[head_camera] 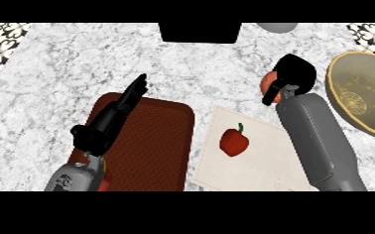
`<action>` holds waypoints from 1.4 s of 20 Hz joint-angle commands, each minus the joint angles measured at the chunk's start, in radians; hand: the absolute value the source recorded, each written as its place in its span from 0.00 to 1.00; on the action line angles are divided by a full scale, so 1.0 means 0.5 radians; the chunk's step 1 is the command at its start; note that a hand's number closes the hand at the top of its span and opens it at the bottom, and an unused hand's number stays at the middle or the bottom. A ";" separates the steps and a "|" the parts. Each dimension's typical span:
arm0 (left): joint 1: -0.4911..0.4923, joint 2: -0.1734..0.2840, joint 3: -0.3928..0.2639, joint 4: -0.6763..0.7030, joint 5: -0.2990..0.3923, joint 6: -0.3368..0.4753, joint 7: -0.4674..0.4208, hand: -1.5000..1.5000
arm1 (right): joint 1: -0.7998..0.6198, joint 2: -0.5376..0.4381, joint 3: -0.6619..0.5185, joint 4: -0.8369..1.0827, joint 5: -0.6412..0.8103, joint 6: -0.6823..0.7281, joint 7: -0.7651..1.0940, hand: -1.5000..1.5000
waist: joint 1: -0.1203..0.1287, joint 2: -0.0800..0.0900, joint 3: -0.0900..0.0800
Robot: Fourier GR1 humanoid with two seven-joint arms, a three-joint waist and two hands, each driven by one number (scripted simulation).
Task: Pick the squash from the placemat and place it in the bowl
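My right hand (295,73) is curled round an orange-red squash (268,83), which shows only at the hand's left side. Hand and squash hang over the marble counter, beyond the far corner of the pale placemat (256,171) and left of the bowl. The bowl (338,91) is olive-yellow with a patterned inside and stands at the right edge, partly cut off. My left hand (117,111) is open, fingers straight and pointing away, over the brown mat (157,148).
A red pepper-like fruit (234,141) with a green stem lies on the pale placemat. A small red thing (107,182) peeks out beside my left forearm. A black box (199,32) and a grey round object (277,27) stand at the far edge.
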 commanded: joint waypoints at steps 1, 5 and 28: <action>0.039 0.029 0.013 -0.039 0.019 -0.036 -0.001 0.50 | -0.283 -0.020 0.023 0.060 0.234 -0.088 0.310 1.00 | -0.010 -0.014 -0.001; -0.022 0.016 0.051 -0.005 0.027 -0.020 0.018 0.50 | -0.343 -0.072 0.012 -0.041 0.375 -0.480 0.263 1.00 | -0.033 -0.013 0.000; 0.137 -0.054 0.018 -0.106 -0.082 0.015 0.004 0.50 | -0.007 -0.651 -0.446 0.087 0.549 -1.029 -0.032 1.00 | -0.056 -0.016 0.001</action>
